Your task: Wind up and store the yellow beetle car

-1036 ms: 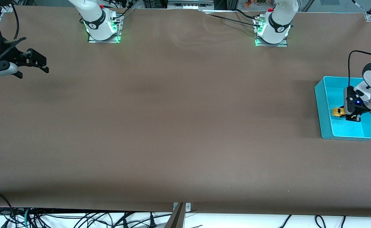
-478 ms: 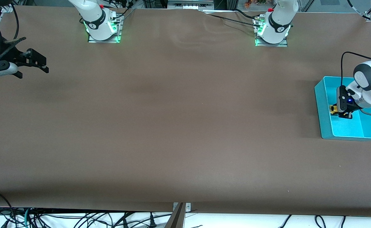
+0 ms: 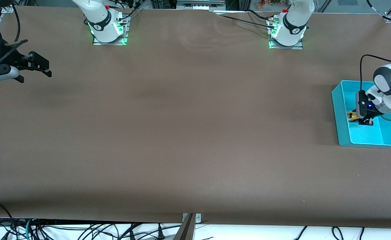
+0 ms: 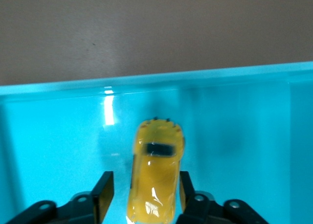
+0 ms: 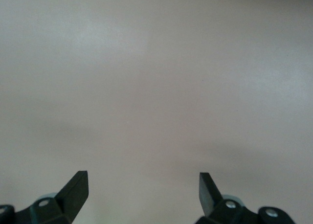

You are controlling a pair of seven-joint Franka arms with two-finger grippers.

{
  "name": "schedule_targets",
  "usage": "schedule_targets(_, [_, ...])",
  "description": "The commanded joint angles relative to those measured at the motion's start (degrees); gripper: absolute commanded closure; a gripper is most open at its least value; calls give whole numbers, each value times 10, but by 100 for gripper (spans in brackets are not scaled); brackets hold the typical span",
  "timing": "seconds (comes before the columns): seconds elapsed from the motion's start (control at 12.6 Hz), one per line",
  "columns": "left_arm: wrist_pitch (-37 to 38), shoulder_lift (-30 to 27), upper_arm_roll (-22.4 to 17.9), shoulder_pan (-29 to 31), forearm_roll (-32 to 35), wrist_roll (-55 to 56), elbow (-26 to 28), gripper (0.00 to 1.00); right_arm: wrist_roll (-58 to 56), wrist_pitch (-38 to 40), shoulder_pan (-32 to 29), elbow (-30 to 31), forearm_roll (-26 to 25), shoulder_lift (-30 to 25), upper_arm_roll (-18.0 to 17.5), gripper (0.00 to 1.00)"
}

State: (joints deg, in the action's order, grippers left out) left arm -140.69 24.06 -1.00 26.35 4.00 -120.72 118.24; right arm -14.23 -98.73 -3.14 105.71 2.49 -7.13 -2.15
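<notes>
The yellow beetle car (image 3: 351,115) (image 4: 155,177) lies in the turquoise bin (image 3: 340,110) (image 4: 58,136), close to the wall on the right arm's side. My left gripper (image 3: 365,122) (image 4: 146,176) is down in the bin with its jaws on either side of the car. The jaws are open: one finger (image 4: 105,194) stands clear of the car's body and the other finger (image 4: 186,187) sits right beside it. My right gripper (image 3: 35,74) (image 5: 143,182) waits open and holding nothing over bare table at the right arm's end.
The bin stands at the left arm's end of the brown table (image 3: 188,133), and its walls hem in the left gripper. Both arm bases (image 3: 108,28) (image 3: 287,31) stand along the table's farthest edge. Cables hang below the nearest edge.
The left gripper carried the car a little toward the bin wall on the right arm's side, then its jaws parted off the car. The right arm has not moved.
</notes>
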Motion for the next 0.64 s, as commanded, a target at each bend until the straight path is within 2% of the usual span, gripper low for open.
schedule_targets(0.0, [101, -37, 7, -4, -12, -5, -47, 0, 1, 9, 2, -9, -5, 2, 0, 0])
schedule_targets(0.16, [182, -63, 8, -25, -19, 69, -77, 0, -4, 10, 2, -9, -5, 2, 0, 0])
schedule_targets(0.32, [258, -99, 12, -62, -19, 214, -85, 0, -4, 11, 2, -11, -4, 1, 1, 0])
schedule_targets(0.56, [354, -135, 69, -110, -19, 438, -120, 0, -5, 12, 2, -12, -5, 0, 1, 0])
